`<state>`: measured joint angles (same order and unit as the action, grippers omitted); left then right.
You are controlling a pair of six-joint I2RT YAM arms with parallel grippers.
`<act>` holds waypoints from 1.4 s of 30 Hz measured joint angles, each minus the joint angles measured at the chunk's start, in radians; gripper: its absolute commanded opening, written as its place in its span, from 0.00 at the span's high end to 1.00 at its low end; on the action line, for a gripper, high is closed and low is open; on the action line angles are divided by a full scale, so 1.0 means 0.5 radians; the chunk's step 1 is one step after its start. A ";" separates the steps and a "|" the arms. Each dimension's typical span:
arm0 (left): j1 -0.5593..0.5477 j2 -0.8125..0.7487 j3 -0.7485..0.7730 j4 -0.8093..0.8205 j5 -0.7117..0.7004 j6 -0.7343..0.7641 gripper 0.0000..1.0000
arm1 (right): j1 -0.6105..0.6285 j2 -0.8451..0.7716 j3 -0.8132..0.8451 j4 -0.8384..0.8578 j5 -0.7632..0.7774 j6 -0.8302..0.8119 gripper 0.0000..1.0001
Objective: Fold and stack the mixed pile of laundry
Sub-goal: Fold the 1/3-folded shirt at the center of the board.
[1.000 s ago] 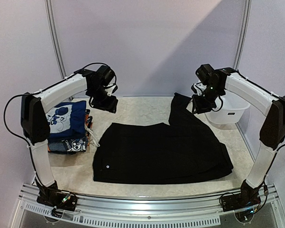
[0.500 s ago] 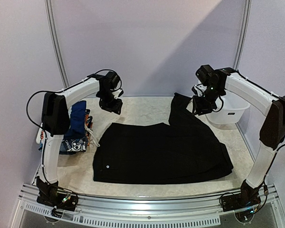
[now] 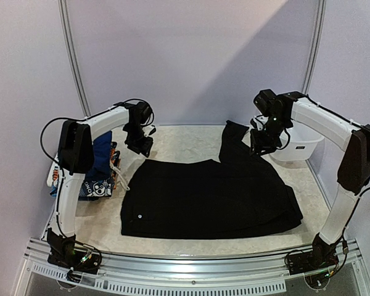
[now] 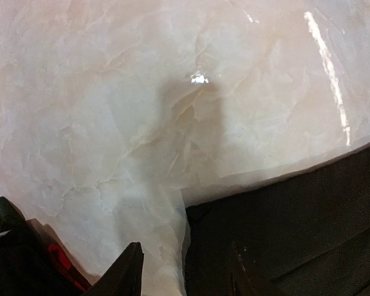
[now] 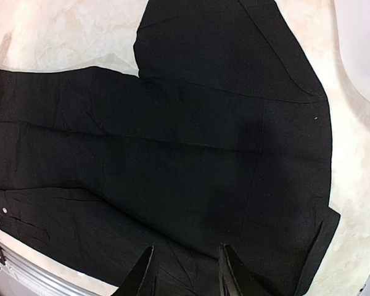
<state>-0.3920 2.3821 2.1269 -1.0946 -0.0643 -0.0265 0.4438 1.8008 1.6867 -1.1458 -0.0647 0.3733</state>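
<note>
A large black garment [image 3: 209, 194] lies spread flat across the middle of the table, with one part reaching back towards the wall [image 3: 233, 139]. It fills the right wrist view [image 5: 191, 154]. A stack of folded clothes [image 3: 98, 172], navy and blue cartoon-print, sits at the left. My left gripper [image 3: 139, 147] is open and empty, just above the garment's back left corner [image 4: 200, 213]. My right gripper [image 3: 261, 148] is open and empty, hovering over the garment's back right part.
A white plastic tub [image 3: 299, 145] stands at the back right, behind the right gripper. The pale marble-look tabletop [image 3: 179, 142] shows bare behind the garment. A metal rail [image 3: 185, 271] runs along the near edge.
The left arm has come down to the black garment's back left corner. The right gripper has dropped slightly.
</note>
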 measured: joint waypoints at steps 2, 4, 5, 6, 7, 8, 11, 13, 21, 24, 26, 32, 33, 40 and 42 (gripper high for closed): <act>0.013 0.023 0.000 0.004 0.002 0.005 0.56 | 0.000 -0.005 0.000 -0.005 -0.001 0.009 0.66; 0.024 0.066 0.000 0.005 0.009 0.011 0.56 | 0.000 -0.013 -0.004 -0.010 0.000 0.017 0.66; 0.027 0.089 0.000 0.007 0.012 0.016 0.57 | 0.000 -0.018 -0.010 -0.011 -0.001 0.021 0.66; 0.030 0.113 0.000 0.009 0.018 0.018 0.57 | 0.000 -0.025 -0.019 -0.014 -0.001 0.026 0.66; 0.031 0.132 0.000 0.009 0.024 0.022 0.57 | 0.000 -0.031 -0.026 -0.016 -0.001 0.030 0.66; 0.031 0.152 -0.002 0.009 0.034 0.025 0.57 | 0.000 -0.031 -0.031 -0.020 -0.002 0.032 0.65; 0.031 0.172 -0.005 0.013 0.064 0.031 0.59 | 0.000 -0.032 -0.049 -0.020 -0.002 0.045 0.65; 0.032 0.173 -0.005 0.021 0.093 0.031 0.60 | 0.000 -0.032 -0.059 -0.021 -0.003 0.052 0.65; 0.037 0.185 0.011 0.030 0.155 0.029 0.60 | 0.000 -0.032 -0.060 -0.022 -0.031 0.075 0.65; 0.040 0.185 0.014 0.043 0.186 0.022 0.62 | 0.000 -0.031 -0.060 -0.022 -0.040 0.082 0.65; 0.044 0.193 0.025 0.050 0.215 0.014 0.65 | 0.000 -0.031 -0.060 -0.022 -0.045 0.087 0.64; 0.060 0.209 0.045 0.073 0.259 -0.004 0.77 | 0.000 -0.031 -0.059 -0.022 -0.050 0.106 0.64; 0.063 0.211 0.046 0.076 0.263 -0.004 0.80 | 0.000 -0.031 -0.059 -0.022 -0.050 0.111 0.64; 0.080 0.211 0.037 0.098 0.314 0.001 1.00 | 0.000 -0.021 -0.018 -0.020 -0.063 0.146 0.61; 0.082 0.207 0.024 0.113 0.331 -0.002 1.00 | -0.001 0.011 0.060 -0.016 -0.073 0.155 0.59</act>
<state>-0.3511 2.4855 2.1391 -1.0382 0.1013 -0.0277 0.4435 1.8065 1.7168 -1.1538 -0.1013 0.4507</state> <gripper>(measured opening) 0.008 0.391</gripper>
